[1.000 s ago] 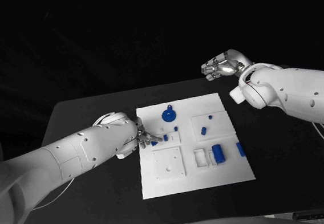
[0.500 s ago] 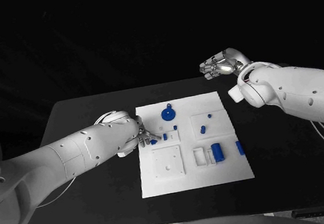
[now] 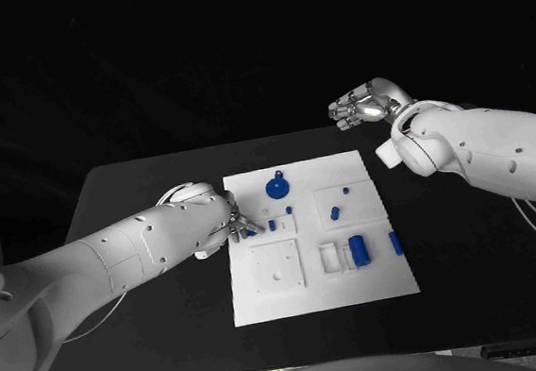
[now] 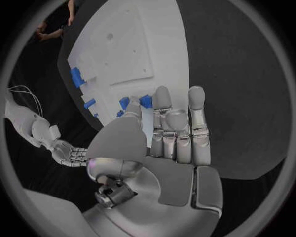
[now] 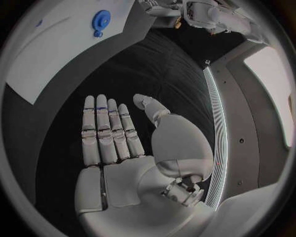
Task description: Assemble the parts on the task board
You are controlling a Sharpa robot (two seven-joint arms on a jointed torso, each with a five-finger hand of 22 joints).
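Left hand (image 3: 214,225) sits at the near-left edge of your task board (image 3: 324,291), fingers reaching over the rim onto it. Look at your left wrist view: the fingertips (image 4: 162,95) lie right against two small blue parts (image 4: 139,102) on the white plate, touching or just beside them. Whether anything is actually pinched, I cannot tell. Your right hand (image 3: 366,105) hangs well off beyond the board's far right corner, above the black table (image 3: 132,193), holding nothing; the right wrist view has its fingers (image 5: 110,129) straight, side by side. More blue pieces lie across the board, a round one (image 3: 277,187) toward the far side.
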